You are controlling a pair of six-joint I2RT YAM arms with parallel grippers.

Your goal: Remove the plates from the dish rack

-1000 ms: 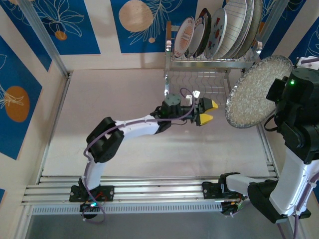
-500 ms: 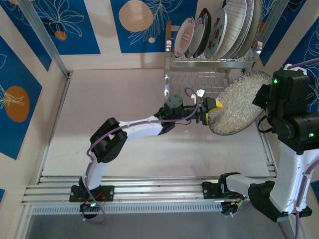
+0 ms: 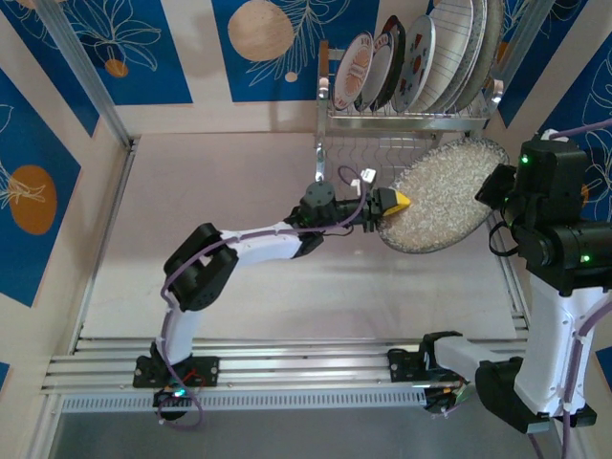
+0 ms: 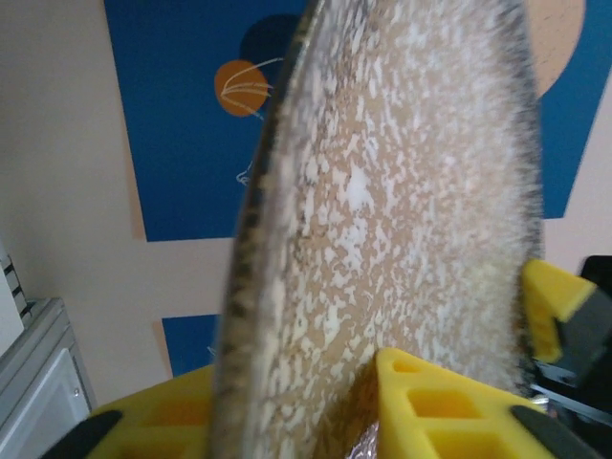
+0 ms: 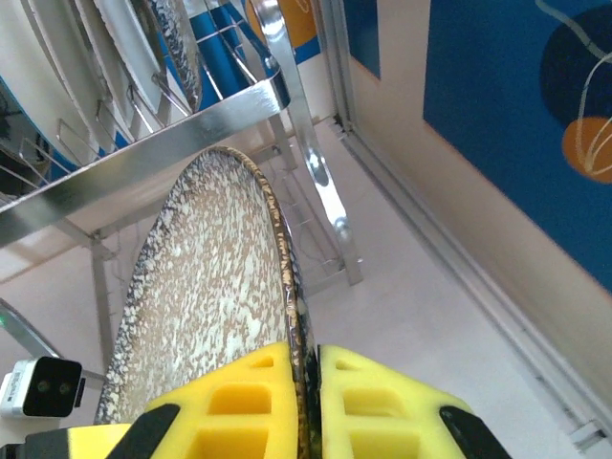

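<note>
Where the left gripper (image 3: 390,203) reaches out over the table (image 3: 239,287), its yellow fingers (image 4: 430,402) are closing around both faces of the speckled plate (image 3: 440,196) at its left rim; the right gripper (image 5: 304,359) pinches the opposite rim, jaws tight on the edge; the plate hangs tilted between them, off the table, just in front of the rack (image 3: 411,122); other plates (image 3: 421,57) stand upright in the upper tier's slots.
</note>
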